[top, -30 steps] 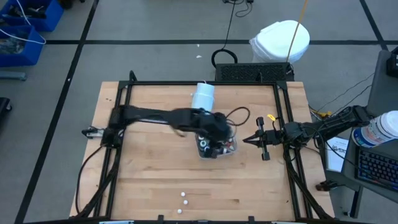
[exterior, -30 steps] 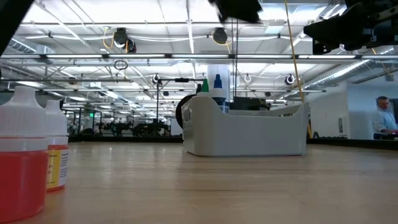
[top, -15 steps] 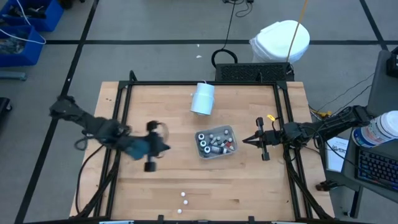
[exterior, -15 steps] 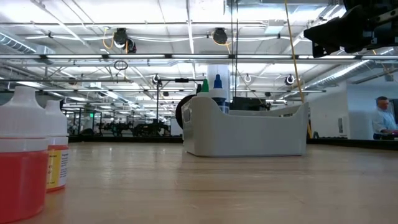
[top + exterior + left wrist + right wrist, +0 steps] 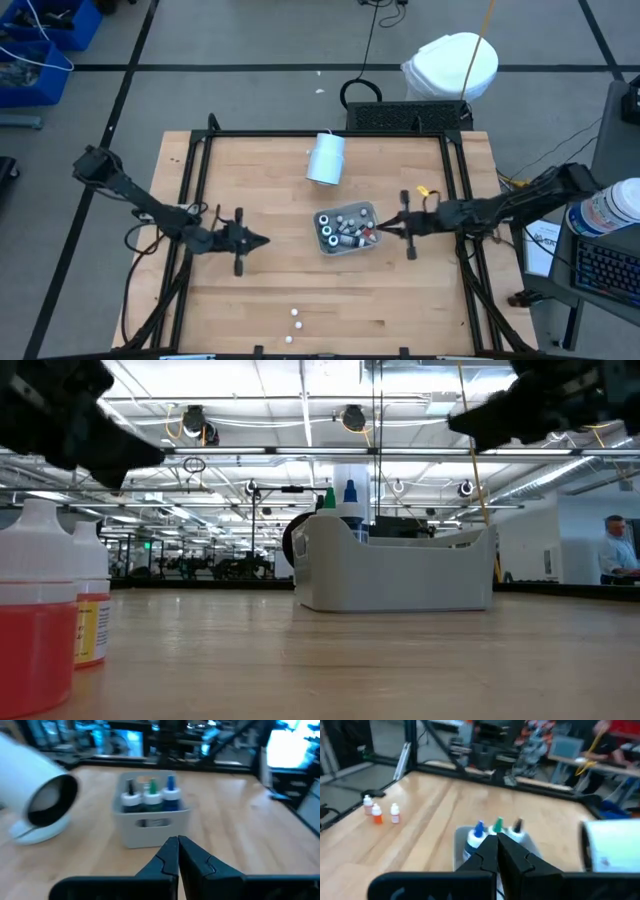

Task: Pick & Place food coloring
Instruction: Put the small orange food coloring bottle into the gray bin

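Several tiny food coloring bottles (image 5: 345,230) stand in the pale grey tray (image 5: 350,206) at mid-table; black, green and blue tips show in the left wrist view (image 5: 151,795). Three more small white-capped bottles (image 5: 296,320) stand on their bases near the table's near edge, and they show large in the low view (image 5: 40,610). My left gripper (image 5: 262,240) is shut and empty, left of the tray, pointing at it. My right gripper (image 5: 383,229) is shut and empty, raised by the tray's right edge (image 5: 462,837).
A pale blue-white cylinder (image 5: 326,158) stands tilted on a round white base behind the tray, toward the far edge. A black frame (image 5: 330,133) runs round the tabletop. Bare wood lies between the tray and the loose bottles. A person (image 5: 612,550) stands far off in the room.
My left gripper has drawn back from over the tray toward the table's left edge and now sits well left of it. My right gripper has barely moved and is still by the tray's right edge. The tray and bottles have stayed put.
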### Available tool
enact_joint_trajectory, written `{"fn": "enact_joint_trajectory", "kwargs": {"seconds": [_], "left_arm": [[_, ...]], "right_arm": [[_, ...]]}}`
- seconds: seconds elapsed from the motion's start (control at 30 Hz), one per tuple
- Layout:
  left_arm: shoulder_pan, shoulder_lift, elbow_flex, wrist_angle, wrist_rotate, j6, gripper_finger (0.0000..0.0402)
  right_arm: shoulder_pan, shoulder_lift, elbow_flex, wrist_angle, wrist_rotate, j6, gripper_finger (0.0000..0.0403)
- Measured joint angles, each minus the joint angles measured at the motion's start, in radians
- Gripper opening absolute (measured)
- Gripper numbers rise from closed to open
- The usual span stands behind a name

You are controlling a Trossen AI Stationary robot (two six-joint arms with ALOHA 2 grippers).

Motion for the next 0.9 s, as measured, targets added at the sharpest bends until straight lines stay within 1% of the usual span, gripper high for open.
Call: {"fn": "enact_joint_trajectory", "kwargs": {"seconds": [0.1,0.2,0.23,0.37,0.43,0.5,0.57,0.63,0.77,0.83,0.9], "left_arm": [[0.001,0.0,-0.058,0.069,-0.084,-0.017,0.0012],[0.001,-0.001,-0.075,0.081,-0.148,-0.04,0.0005],[0.001,-0.001,-0.077,0.081,-0.156,-0.04,0.0004],[0.001,-0.001,-0.077,0.075,-0.133,-0.044,0.0014],[-0.001,-0.001,-0.077,0.071,-0.099,-0.057,0.0026],[-0.001,-0.001,-0.077,0.059,-0.066,-0.063,0.0036],[-0.002,-0.001,-0.077,0.042,-0.036,-0.069,0.0044],[-0.002,-0.001,-0.077,0.014,-0.014,-0.069,0.0047],[-0.002,-0.001,-0.077,-0.019,-0.012,-0.066,0.0048],[-0.002,-0.001,-0.077,-0.026,-0.012,-0.066,0.0048],[-0.002,-0.001,-0.077,-0.034,-0.012,-0.066,0.0049]], "right_arm": [[0.016,0.188,0.15,-0.029,-0.074,-0.014,0.0],[0.047,0.399,0.346,-0.071,-0.136,-0.06,0.0],[0.057,0.469,0.415,-0.098,-0.156,-0.08,0.0],[0.095,0.734,0.689,-0.234,-0.211,-0.142,0.0],[0.11,0.844,0.805,-0.263,-0.211,-0.162,0.0],[0.125,0.937,0.893,-0.27,-0.211,-0.183,0.0003],[0.14,1.013,0.949,-0.255,-0.216,-0.197,0.0015],[0.156,1.07,0.979,-0.205,-0.238,-0.207,0.0036],[0.183,1.143,0.987,-0.04,-0.248,-0.217,0.0094],[0.187,1.177,0.987,0.024,-0.285,-0.208,0.012],[0.185,1.205,0.987,0.075,-0.326,-0.175,0.0137]]}}
